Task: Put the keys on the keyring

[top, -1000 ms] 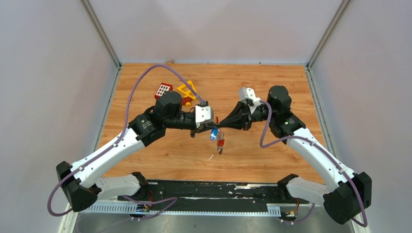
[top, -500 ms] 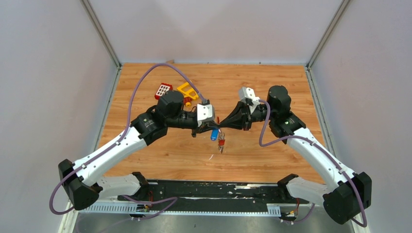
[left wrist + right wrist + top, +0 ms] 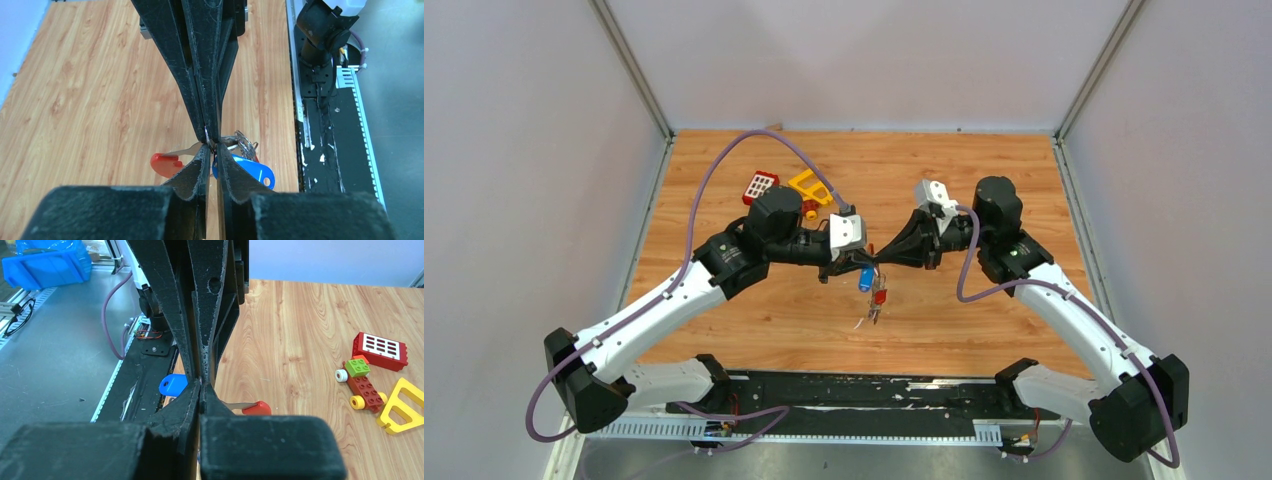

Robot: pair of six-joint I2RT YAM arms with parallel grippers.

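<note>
Left gripper point(image 3: 856, 262) and right gripper point(image 3: 882, 258) tip-to-tip midair, keys point(image 3: 871, 287) beneath.

Table point(image 3: 952, 170): wood-grain top, smooth, low sheen. Blue key point(image 3: 250, 172) and red key point(image 3: 165, 164): glossy smooth plastic heads; the red one's blade is bright silver metal. Keyring point(image 3: 245, 145): thin shiny metal wire loops. Left gripper point(image 3: 212, 148) and right gripper point(image 3: 200, 384): matt black plastic, rough edges, pale scratches and fuzz. Toy blocks point(image 3: 365, 385) and yellow frame point(image 3: 389, 410): glossy hard plastic. Cables point(image 3: 724, 165): smooth purple rubbery sheath. Arm shells point(image 3: 649, 315): white satin plastic.
</note>
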